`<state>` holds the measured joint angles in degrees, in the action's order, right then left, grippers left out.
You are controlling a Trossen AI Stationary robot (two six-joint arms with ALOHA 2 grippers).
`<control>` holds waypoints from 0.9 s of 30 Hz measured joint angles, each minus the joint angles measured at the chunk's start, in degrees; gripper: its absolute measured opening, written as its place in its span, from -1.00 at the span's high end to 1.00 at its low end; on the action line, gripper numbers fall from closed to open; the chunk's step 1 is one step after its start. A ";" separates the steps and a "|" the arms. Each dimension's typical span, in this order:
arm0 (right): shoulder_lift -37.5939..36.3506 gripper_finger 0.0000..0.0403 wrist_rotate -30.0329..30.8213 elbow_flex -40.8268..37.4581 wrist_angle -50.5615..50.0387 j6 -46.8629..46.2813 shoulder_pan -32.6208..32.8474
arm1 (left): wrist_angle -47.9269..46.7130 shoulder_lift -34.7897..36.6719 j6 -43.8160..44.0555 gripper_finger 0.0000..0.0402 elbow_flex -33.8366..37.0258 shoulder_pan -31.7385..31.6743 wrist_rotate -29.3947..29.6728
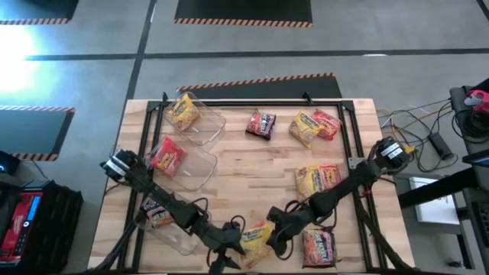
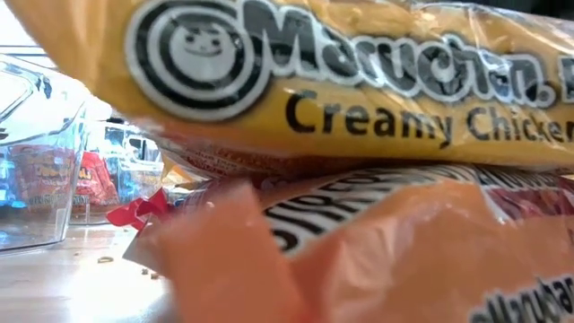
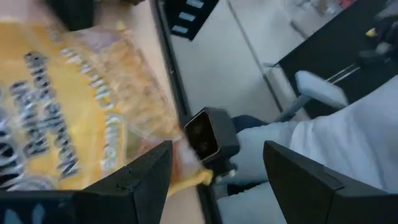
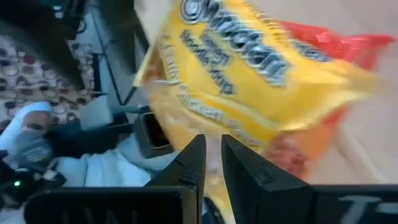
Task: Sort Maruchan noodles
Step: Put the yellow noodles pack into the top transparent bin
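Observation:
A yellow Maruchan noodles packet point(image 1: 257, 237) sits near the table's front edge, over an orange-red packet point(image 2: 386, 260); in the low view the yellow packet point(image 2: 341, 81) fills the top. My right gripper point(image 1: 276, 228) is shut at its edge. My left gripper point(image 1: 234, 246) stands open just left of it, the packet point(image 3: 68, 106) beside one finger. Other packets lie loose: a dark one point(image 1: 261, 124), a yellow and red pair point(image 1: 313, 126), another pair point(image 1: 317, 179), and a red one point(image 1: 319, 246). My right gripper pinches the yellow packet's near edge point(image 4: 208, 127) between its two fingers, coming level and slightly downward from the table's right. The fingertips hide the exact place of contact. The packet spreads away beyond the fingers, tilted, over the orange-red packet point(image 4: 323, 50).
Three clear bins stand at the table's left: a far bin point(image 1: 202, 122) with a yellow packet, a middle bin point(image 1: 191, 164) with a red one, and a near bin point(image 1: 164, 225) with another packet. A person's pale sleeve point(image 3: 348, 137) shows beyond the front edge.

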<state>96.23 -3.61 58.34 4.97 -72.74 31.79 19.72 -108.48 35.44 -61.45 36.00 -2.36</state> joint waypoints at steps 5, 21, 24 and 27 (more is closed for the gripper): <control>0.27 0.79 0.73 2.32 -3.13 0.97 0.32 | -0.93 -2.52 -1.94 -0.16 -3.30 0.29 -1.32; 2.50 0.79 0.56 2.57 -1.66 2.80 2.88 | -3.01 -4.57 -1.92 -0.16 -4.49 -0.06 0.15; 2.93 0.79 0.63 2.48 -1.39 3.25 2.84 | -2.81 -4.88 -1.73 -0.16 -4.49 -0.08 0.30; 3.10 0.79 0.65 2.47 -1.33 3.33 2.84 | -2.81 -4.88 -1.72 -0.16 -4.49 -0.10 0.34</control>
<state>99.33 -2.96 60.82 3.64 -69.41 34.63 16.91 -113.36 33.71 -65.93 35.90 -2.02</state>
